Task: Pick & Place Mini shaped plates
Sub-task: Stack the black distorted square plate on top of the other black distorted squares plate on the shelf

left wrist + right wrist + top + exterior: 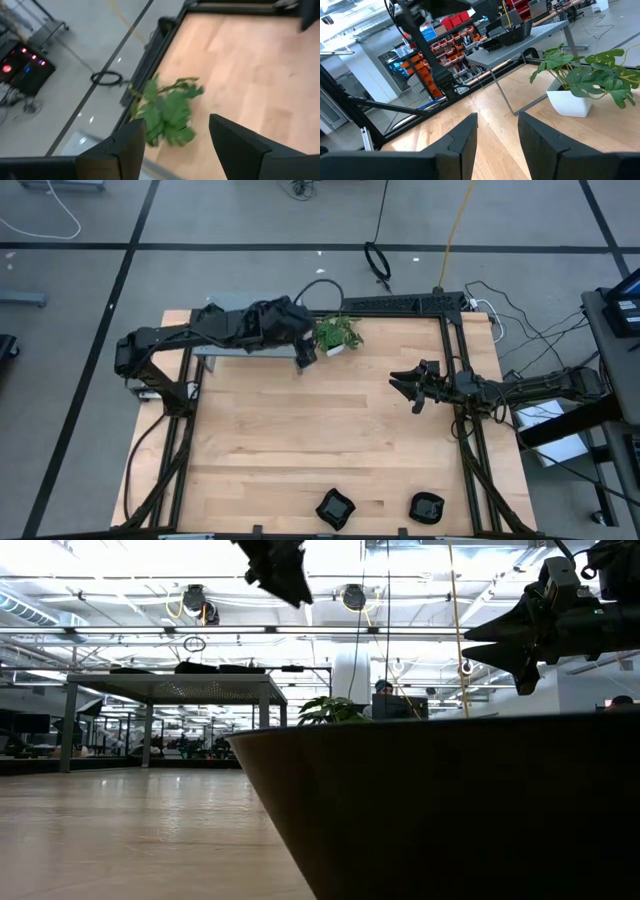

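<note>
Plates (337,508) well apart from left gripper (304,360)

Left arm: reaches across the far side of the table, wrist bent down.
Left gripper (306,360): fingers apart, nothing between them.
Right arm: comes in from the right edge, stretched level.
Right gripper (405,387): fingers parted, empty.
</note>
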You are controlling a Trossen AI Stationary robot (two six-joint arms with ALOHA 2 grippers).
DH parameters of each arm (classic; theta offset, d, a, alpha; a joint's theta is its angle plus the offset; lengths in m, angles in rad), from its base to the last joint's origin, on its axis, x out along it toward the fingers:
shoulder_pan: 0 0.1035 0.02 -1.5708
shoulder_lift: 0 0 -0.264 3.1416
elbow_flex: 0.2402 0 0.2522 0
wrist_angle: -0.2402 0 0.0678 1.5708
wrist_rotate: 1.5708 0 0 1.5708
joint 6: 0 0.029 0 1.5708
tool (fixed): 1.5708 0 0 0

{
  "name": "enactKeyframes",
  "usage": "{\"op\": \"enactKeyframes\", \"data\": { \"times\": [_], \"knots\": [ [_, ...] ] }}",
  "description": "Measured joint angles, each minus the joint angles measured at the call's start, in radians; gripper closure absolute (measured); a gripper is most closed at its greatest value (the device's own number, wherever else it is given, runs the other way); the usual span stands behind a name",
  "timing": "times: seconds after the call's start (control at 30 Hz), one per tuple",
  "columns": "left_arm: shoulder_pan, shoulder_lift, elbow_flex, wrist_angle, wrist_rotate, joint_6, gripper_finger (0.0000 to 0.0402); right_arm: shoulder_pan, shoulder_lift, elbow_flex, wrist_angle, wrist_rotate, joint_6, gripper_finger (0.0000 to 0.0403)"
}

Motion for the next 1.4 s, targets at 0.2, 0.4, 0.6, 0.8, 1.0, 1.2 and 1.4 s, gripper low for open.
{"op": "enactKeyframes", "data": {
  "times": [0.2,0.4,0.6,0.8,1.0,1.2,1.4],
  "knots": [
    [-0.075,0.000,0.000,0.091,-0.001,-0.063,0.0179,0.000,0.000,0.000,0.000,0.000,-0.006,0.0273],
    [-0.139,0.000,0.000,0.243,-0.001,-0.145,0.0179,0.000,0.000,0.000,0.008,0.000,-0.027,0.0273],
    [-0.205,0.000,0.000,0.400,0.004,-0.217,0.0179,0.000,0.000,0.000,0.007,0.000,-0.026,0.0273],
    [-0.280,0.000,0.000,0.421,0.122,-0.354,0.0179,0.000,0.000,0.000,0.007,0.000,-0.026,0.0273],
    [-0.371,0.000,0.000,0.413,0.212,-0.482,0.0179,0.000,0.000,0.000,0.007,0.000,-0.026,0.0273],
    [-0.484,0.000,0.000,0.401,0.214,-0.553,0.0179,0.001,0.000,0.000,0.137,-0.002,-0.023,0.0273],
    [-0.596,0.055,-0.020,0.356,0.207,-0.612,0.0179,0.008,0.000,0.000,0.323,-0.029,0.244,0.0273]
  ]
}}
